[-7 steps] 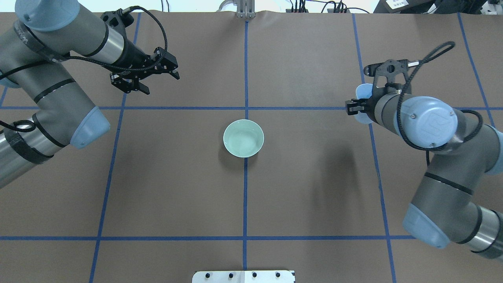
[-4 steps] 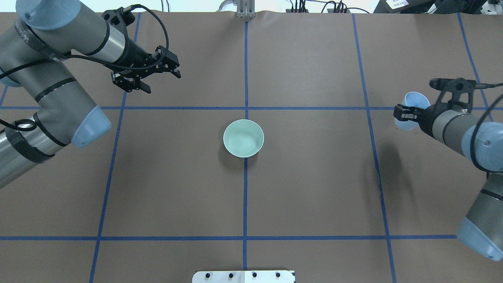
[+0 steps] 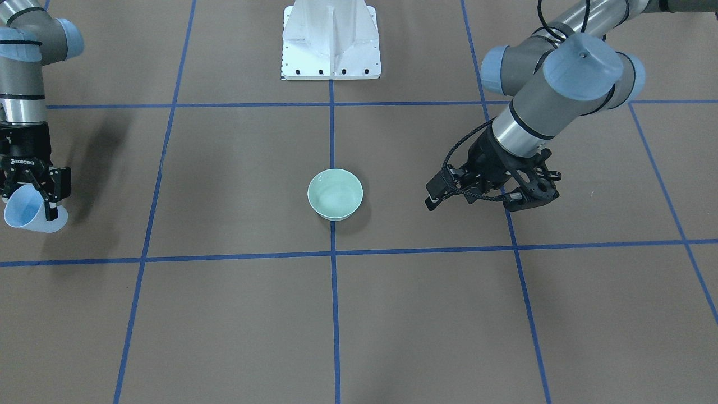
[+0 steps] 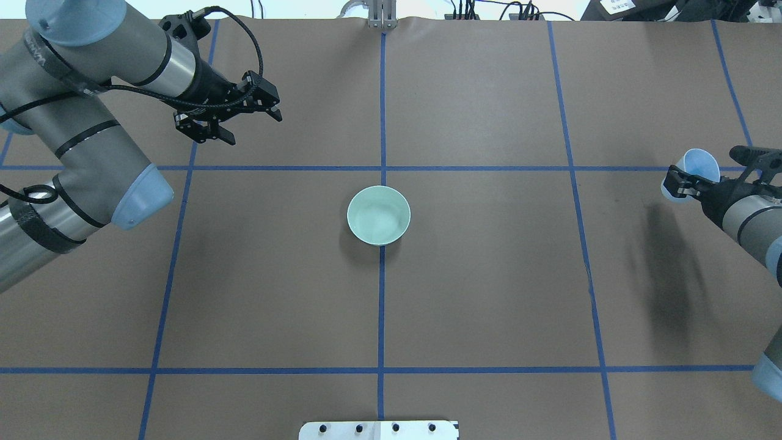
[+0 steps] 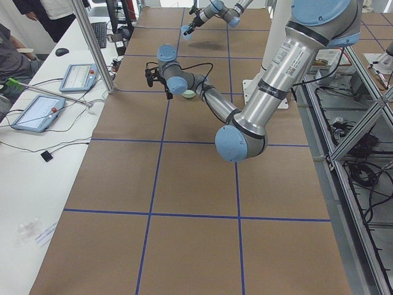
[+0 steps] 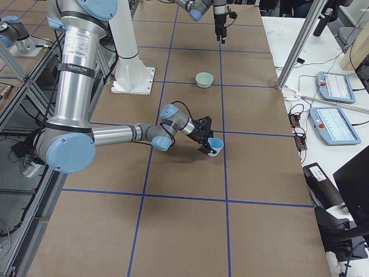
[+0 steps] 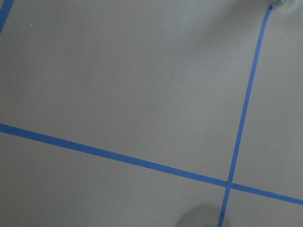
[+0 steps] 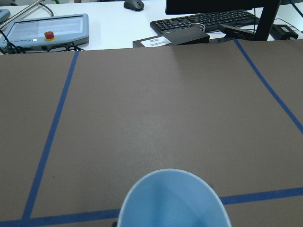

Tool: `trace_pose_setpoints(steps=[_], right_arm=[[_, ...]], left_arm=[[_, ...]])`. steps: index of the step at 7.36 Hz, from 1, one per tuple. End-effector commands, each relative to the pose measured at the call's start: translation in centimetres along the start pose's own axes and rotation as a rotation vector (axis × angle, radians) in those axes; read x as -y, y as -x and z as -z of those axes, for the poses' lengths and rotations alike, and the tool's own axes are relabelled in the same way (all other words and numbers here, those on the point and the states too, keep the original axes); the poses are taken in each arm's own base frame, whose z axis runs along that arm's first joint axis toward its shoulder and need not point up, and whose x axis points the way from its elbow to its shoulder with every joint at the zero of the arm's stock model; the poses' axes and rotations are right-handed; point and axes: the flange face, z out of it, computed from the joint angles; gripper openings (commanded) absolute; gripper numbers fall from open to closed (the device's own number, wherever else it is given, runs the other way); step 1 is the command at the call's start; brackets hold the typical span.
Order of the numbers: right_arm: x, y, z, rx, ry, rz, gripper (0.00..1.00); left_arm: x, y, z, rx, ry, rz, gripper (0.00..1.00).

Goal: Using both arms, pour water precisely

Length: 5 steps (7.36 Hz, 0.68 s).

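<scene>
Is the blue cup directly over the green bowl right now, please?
No, the blue cup, held by the right arm, hangs far to the green bowl's side.

The bowl (image 4: 379, 215) sits between the left gripper (image 4: 253, 128) and the cup (image 4: 698, 166) in the right gripper (image 4: 677, 183).

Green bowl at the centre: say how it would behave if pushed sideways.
The green bowl looks low and wide, so it would probably slide on the table rather than tip. Its glossy surface suggests a stiff, slippery shell.
</scene>
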Motion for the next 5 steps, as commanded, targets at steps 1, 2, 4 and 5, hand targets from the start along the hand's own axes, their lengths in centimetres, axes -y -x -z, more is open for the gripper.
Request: trace_pose_setpoints(steps=[1,2,4,5], right_arm=[[-0.8,-0.8,-1.1,-0.014,-0.007,-0.078,0.29],[-0.9,-0.7,-1.6,-0.017,-0.009,-0.081,0.31],[-1.7,-1.5,-2.4,-0.038,-0.003,-0.069,0.43],[-1.8,-1.5,-2.8,-0.041,-0.003,-0.068,0.44]], left_arm=[[0.0,0.0,0.0,0.0,0.001,-0.001,1.0],[0.0,0.1,-0.1,0.001,0.002,0.0,1.0],[0.1,0.1,-0.1,0.003,0.0,0.001,1.0],[0.1,0.0,-0.1,0.002,0.0,0.0,1.0]])
